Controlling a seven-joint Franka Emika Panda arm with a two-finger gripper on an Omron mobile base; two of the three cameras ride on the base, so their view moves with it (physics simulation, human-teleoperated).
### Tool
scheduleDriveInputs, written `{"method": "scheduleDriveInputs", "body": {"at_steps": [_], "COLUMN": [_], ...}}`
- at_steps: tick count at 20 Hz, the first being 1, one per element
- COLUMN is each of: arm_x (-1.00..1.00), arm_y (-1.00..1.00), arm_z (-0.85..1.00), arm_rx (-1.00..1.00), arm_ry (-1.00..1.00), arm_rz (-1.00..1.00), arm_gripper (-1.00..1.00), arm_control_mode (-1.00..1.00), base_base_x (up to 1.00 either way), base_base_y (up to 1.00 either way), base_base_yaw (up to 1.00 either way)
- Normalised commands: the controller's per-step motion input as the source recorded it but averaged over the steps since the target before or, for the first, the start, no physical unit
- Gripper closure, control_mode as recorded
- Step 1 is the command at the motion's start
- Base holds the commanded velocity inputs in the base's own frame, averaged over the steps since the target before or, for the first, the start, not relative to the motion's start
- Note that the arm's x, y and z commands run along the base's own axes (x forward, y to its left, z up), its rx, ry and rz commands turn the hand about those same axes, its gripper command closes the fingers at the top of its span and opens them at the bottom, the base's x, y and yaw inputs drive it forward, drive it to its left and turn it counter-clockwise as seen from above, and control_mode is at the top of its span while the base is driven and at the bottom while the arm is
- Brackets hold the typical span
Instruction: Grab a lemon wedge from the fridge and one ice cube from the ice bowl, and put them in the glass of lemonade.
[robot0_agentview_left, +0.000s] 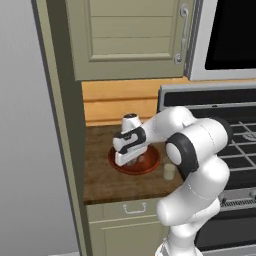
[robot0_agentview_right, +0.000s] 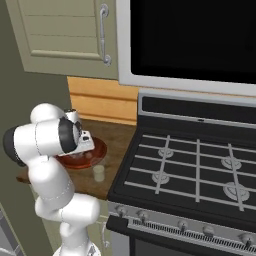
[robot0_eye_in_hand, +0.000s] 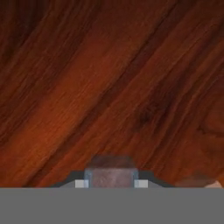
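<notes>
The reddish-brown wooden ice bowl (robot0_agentview_left: 151, 166) (robot0_agentview_right: 99, 151) rests on the dark wood counter. My gripper (robot0_agentview_left: 132, 160) reaches straight down into it. In the hand view the bowl's floor (robot0_eye_in_hand: 109, 87) is very close, and a whitish translucent ice cube (robot0_eye_in_hand: 111, 172) sits between the two tips of my gripper (robot0_eye_in_hand: 111, 183), which press against its sides. The glass of lemonade (robot0_agentview_left: 169, 171) (robot0_agentview_right: 99, 173) stands upright just right of the bowl, near the counter's front edge. In the right base view my arm hides most of the bowl. The lemon wedge is out of view.
A gas stove (robot0_agentview_right: 195, 170) (robot0_agentview_left: 240, 140) adjoins the counter on the right, under a microwave (robot0_agentview_right: 190, 40). A beige wall cabinet (robot0_agentview_left: 130, 35) hangs over the counter and a tall beige panel (robot0_agentview_left: 62, 125) bounds it on the left. Other ice lies in the bowl (robot0_eye_in_hand: 199, 180).
</notes>
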Motion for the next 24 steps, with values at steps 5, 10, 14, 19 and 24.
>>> {"method": "scheduleDriveInputs", "body": {"at_steps": [5,10,14,19,24], "arm_x": [-0.04,-0.34,-0.31,-0.08,-0.02], "arm_y": [0.0,-0.18,-0.61,-0.67,-0.67], "arm_z": [0.86,0.73,0.19,0.07,0.04], "arm_rx": [-0.06,0.0,0.02,0.13,0.13], "arm_ry": [0.0,0.0,0.03,-0.01,0.0], "arm_rz": [0.0,-0.01,-0.08,-0.13,-0.12], "arm_gripper": [1.0,1.0,1.0,1.0,1.0], "arm_control_mode": [-1.0,-1.0,-1.0,-1.0,-1.0], "base_base_x": [0.0,0.0,0.0,0.0,0.0], "base_base_y": [0.0,0.0,0.0,0.0,0.0], "base_base_yaw": [0.0,0.0,0.0,0.0,0.0]}}
